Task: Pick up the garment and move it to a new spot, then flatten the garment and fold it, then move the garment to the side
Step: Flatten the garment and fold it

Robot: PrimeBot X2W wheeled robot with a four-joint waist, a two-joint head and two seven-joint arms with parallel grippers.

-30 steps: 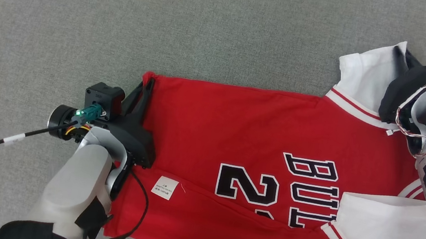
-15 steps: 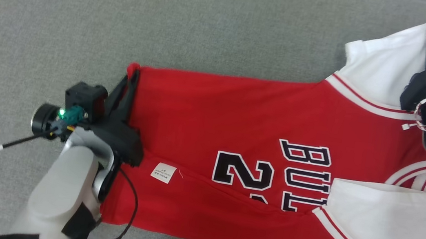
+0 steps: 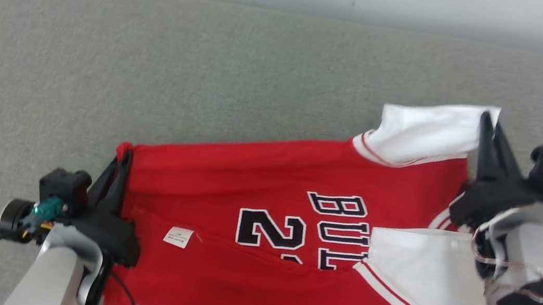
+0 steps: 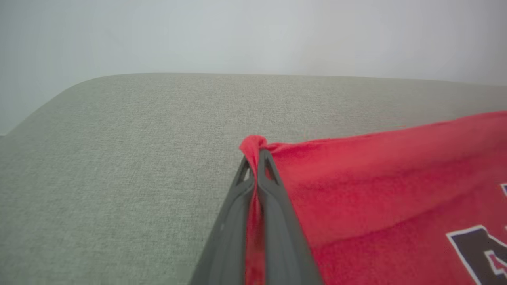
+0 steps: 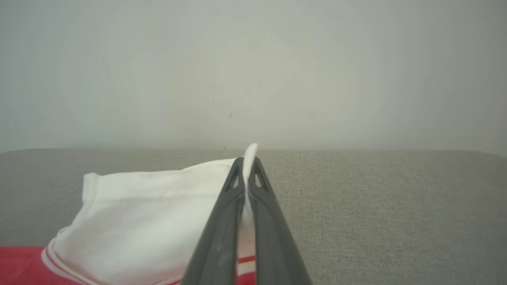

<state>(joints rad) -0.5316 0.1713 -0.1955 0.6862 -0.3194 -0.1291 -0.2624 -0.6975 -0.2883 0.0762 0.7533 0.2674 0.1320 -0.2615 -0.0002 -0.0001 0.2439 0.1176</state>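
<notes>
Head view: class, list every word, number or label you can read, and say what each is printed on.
"BUL": black, white-edged letters on the red jersey; the rest is covered by the folded red fabric.
"2": on the same jersey, beside the letters; a second digit is mostly hidden under a fold.
White tag on the jersey: print too small to read.

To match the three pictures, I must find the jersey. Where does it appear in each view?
Head view: jersey across the middle, held between left claw and right claw.
Left wrist view: its red corner, centre to lower right, pinched by the claw.
Right wrist view: its white sleeve, lower left, pinched too.
Shared landmark: the grey cushion.
</notes>
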